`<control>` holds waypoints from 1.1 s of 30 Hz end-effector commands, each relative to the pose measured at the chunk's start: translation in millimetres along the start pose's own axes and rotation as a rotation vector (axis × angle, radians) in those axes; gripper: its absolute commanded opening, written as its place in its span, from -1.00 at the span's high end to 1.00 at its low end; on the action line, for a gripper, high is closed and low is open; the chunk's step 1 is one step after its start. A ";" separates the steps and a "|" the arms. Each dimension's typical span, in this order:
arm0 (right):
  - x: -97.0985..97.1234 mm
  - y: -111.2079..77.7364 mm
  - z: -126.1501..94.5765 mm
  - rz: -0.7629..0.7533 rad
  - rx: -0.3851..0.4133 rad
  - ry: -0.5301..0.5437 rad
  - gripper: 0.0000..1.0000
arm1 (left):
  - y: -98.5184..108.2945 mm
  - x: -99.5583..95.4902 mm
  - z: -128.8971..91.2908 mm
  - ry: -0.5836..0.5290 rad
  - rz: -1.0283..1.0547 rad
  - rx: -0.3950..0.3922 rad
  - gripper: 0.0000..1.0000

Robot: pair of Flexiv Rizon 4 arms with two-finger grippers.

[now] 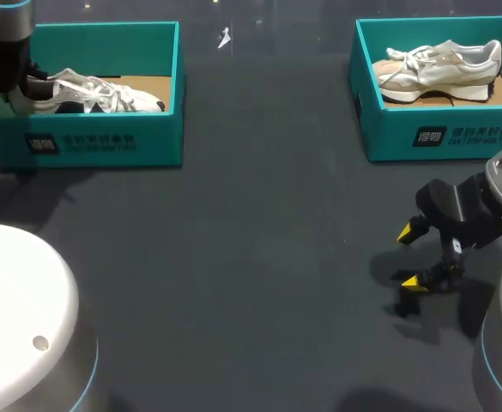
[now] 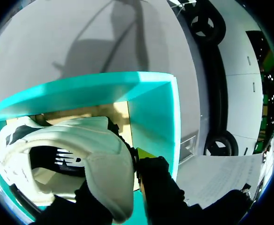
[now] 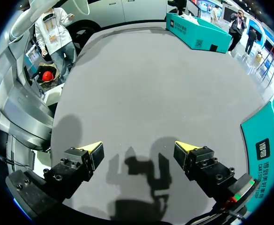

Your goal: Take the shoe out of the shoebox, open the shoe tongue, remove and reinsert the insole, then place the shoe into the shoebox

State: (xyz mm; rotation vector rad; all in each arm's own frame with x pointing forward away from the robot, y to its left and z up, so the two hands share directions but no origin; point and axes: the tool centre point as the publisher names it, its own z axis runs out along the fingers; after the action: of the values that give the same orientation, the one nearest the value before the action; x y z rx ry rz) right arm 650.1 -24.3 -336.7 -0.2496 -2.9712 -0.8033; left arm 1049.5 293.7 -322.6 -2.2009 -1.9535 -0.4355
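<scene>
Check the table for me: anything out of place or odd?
Only a small white scrap lying on the floor past the table's far edge, seen between the left shoebox and the right shoebox. It looks like stray debris.

One bench [image 1: 259, 240] carries two teal boxes, the left shoebox [image 1: 105, 137] and the right shoebox [image 1: 439, 129]. There are two pale shoes, the left shoe [image 1: 105, 94] and the right shoe [image 1: 444, 64]. Two pincers show, the left pincer [image 2: 133, 163] and the right pincer [image 1: 411, 257]. There is one white scrap [image 1: 225, 38].

Exhibition hall, grey table [image 1: 259, 215], robot arm [image 1: 474, 210]
</scene>
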 end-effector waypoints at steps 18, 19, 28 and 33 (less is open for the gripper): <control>1.5 0.0 -0.3 0.001 0.002 -0.002 -1.00 | 4.3 -11.2 30.0 -0.022 0.010 0.053 1.00; 1.5 0.0 -0.3 0.001 0.002 -0.002 -1.00 | 4.5 -11.6 30.8 -0.020 0.011 0.053 1.00; 1.5 0.0 -0.3 0.001 0.002 -0.002 -1.00 | 5.8 -15.1 41.3 -0.020 0.023 0.056 1.00; 1.5 0.0 -0.3 0.001 0.002 -0.002 -1.00 | 5.6 -16.6 43.8 -0.035 0.031 0.056 1.00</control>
State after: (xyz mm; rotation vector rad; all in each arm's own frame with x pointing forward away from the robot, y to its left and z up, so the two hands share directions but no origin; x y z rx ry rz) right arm 650.1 -24.3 -336.7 -0.2496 -2.9712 -0.8033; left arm 1056.5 292.0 -366.7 -2.2095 -1.9227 -0.3417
